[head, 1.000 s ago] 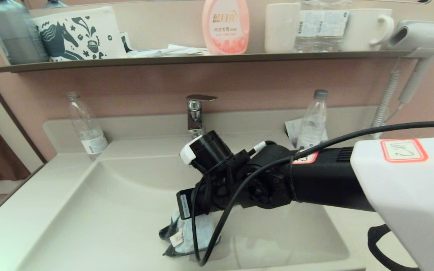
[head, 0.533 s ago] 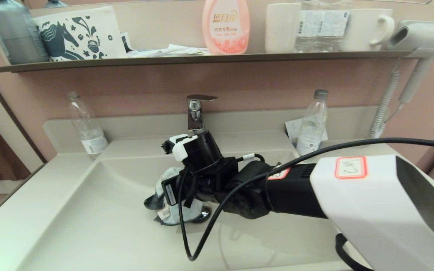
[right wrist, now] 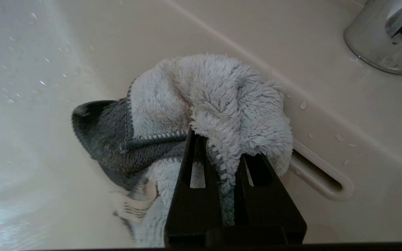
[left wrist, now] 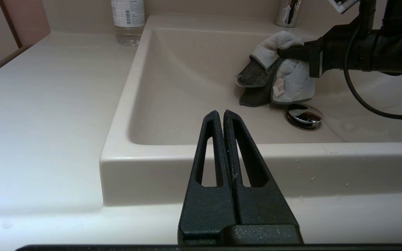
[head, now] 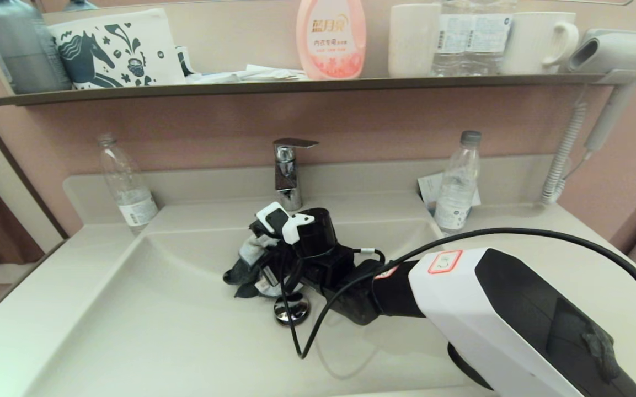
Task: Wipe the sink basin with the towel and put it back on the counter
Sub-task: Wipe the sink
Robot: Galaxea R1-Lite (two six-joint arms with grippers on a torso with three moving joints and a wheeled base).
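The cream-white sink basin (head: 130, 325) fills the middle of the head view. My right gripper (head: 257, 259) is down inside it, close to the curved back wall, shut on the towel (head: 243, 264). The towel (right wrist: 218, 101) is bunched, pale blue-white fluff between the fingers and a dark grey fold hanging beside them, its white tag (left wrist: 278, 89) showing. It rests against the basin next to the slot overflow hole (right wrist: 321, 176). The chrome drain plug (head: 291, 310) lies just in front of the towel. My left gripper (left wrist: 220, 116) is shut and empty, held before the basin's front rim over the counter (left wrist: 40, 115).
A chrome faucet (head: 287, 168) stands behind the basin. Clear plastic bottles stand at the back left (head: 127, 187) and back right (head: 457, 182) of the counter. A wall shelf (head: 295, 85) above carries bottles, cups and a box. A hair dryer (head: 615, 55) hangs at the right.
My right gripper has dragged the towel from the front of the basin, past the drain, up toward the back wall below the faucet. The drain plug is now uncovered.
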